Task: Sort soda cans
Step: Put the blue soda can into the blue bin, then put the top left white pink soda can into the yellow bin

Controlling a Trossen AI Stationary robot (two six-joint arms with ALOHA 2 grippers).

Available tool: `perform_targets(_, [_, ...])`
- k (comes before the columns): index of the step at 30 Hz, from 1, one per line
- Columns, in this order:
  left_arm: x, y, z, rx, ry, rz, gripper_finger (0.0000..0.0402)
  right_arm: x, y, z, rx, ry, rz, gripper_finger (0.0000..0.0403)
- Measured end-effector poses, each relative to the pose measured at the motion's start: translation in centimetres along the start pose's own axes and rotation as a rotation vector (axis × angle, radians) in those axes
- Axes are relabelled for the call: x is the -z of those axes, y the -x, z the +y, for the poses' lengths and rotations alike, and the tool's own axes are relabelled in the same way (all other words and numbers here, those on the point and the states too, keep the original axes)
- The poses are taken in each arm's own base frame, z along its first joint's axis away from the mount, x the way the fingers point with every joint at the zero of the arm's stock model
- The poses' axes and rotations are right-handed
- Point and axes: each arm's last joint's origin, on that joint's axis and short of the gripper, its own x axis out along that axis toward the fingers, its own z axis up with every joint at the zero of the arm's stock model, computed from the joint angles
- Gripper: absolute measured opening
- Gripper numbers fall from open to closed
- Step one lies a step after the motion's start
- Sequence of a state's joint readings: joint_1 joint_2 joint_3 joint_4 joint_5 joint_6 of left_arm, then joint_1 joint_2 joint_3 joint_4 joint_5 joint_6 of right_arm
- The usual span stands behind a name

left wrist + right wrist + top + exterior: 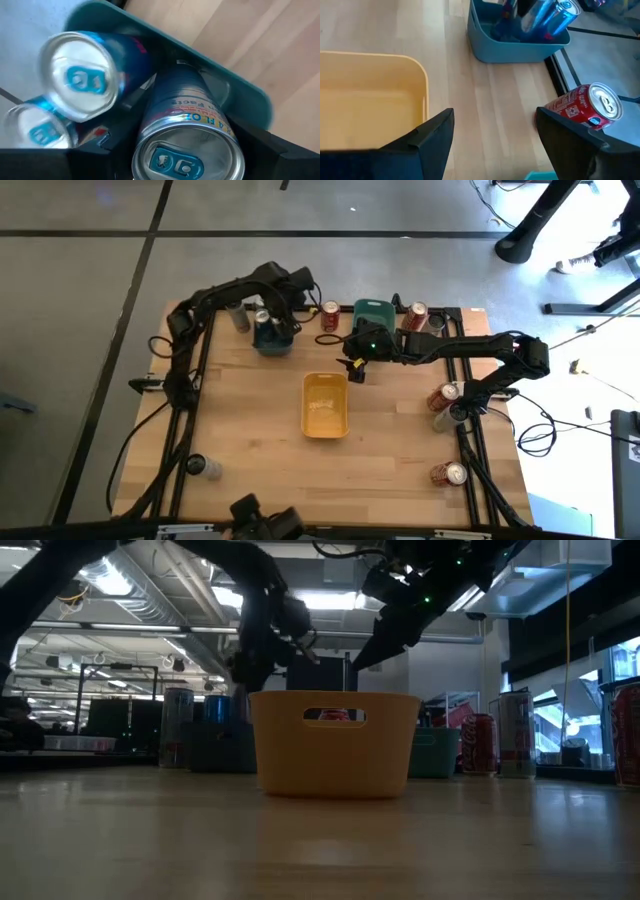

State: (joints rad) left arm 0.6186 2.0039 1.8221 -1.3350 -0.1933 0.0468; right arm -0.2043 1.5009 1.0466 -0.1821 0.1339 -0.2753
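A pale plank desk (250,430), edged with dark rails, is shown from above on a grey floor (80,280) crossed by dark seams. From desk height, a workshop room lit by ceiling strip lights is seen beyond it.

A yellow bin (325,420) is set empty at the desk's centre. A teal bin (272,345) stands at 11 o'clock from it and a green bin (375,310) at 1 o'clock.

The left hand (272,320) is lowered into the teal bin and is judged to be clamped on a blue can (187,135), held upright beside two other blue cans (80,80) already inside. The right hand (355,368) hangs just past the yellow bin's 12 o'clock rim, its fingers apart and nothing between them.

Unsorted cans are left around the edges:
- A red can (330,317) lies between the teal and green bins.
- Another red can (415,315) is just past the green bin.
- Two more red ones (445,395) are at 3 and 4 o'clock.
- A silver can (205,468) is at 8 o'clock.

The step in hand is judged to be the placing of the blue can. It would be done well if the can were set on the bin floor clear of its neighbours before the fingers are parted, and the hand lifted straight up so that nothing is tipped.
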Motion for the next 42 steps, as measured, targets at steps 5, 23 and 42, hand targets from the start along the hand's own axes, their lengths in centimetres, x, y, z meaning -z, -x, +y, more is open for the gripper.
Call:
perform_targets(5, [-0.5,-1.3,-0.2,0.001,-0.032,0.030,0.0241,-0.1,0.0,0.2,-0.062,-0.006,-0.020,0.0280])
perform_targets(23, [-0.7,-1.3,-0.3,-0.006,-0.053,0.000,0.0308,-0.1,0.0,0.2,-0.072,-0.015,-0.022,0.0280])
perform_targets(42, [5.7,11.2,2.4,-0.081,0.013,-0.311,0.0310,-0.4,0.0,0.1,-0.063,-0.019,-0.052,0.0280])
